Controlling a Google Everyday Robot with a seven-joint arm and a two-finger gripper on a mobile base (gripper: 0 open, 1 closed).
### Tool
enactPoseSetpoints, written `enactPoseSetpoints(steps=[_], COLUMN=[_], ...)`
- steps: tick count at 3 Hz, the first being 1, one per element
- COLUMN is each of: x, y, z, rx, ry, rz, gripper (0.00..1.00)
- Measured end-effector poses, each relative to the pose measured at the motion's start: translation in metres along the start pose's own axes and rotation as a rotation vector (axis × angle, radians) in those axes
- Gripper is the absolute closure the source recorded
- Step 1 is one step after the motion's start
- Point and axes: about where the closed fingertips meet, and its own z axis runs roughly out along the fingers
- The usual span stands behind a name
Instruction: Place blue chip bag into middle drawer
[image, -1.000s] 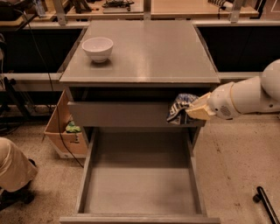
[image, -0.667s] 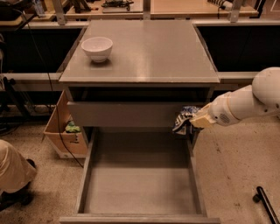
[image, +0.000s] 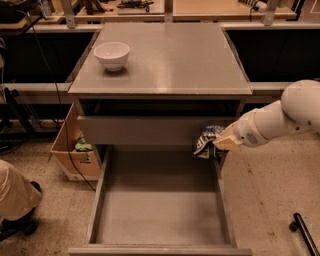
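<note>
gripper (image: 218, 145) pinching blue chip bag (image: 206, 141) at 3 o'clock | bag above middle drawer (image: 160, 215) right wall, rear corner | drawer open toward 6 | bowl (image: 112, 54) at 11 on desk (image: 175, 60) | box (image: 70, 150) at 9

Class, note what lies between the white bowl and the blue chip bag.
Camera view: bare cabinet top and the upper drawer's front panel; the gripper holds the blue chip bag at that panel's right end.

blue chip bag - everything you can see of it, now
The bag is small, crumpled dark-blue foil with white and pale markings. It hangs in the air, pinched at its right side by the gripper, before the right end of the shut drawer front, over the right rear corner of the open drawer.
</note>
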Motion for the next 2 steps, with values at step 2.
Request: enactPoseSetpoints(steps=[2], x=[0.054], y=[0.053], z=[0.103], rx=[-0.17], ry=[0.067], rz=[-0.005], gripper=[1.0])
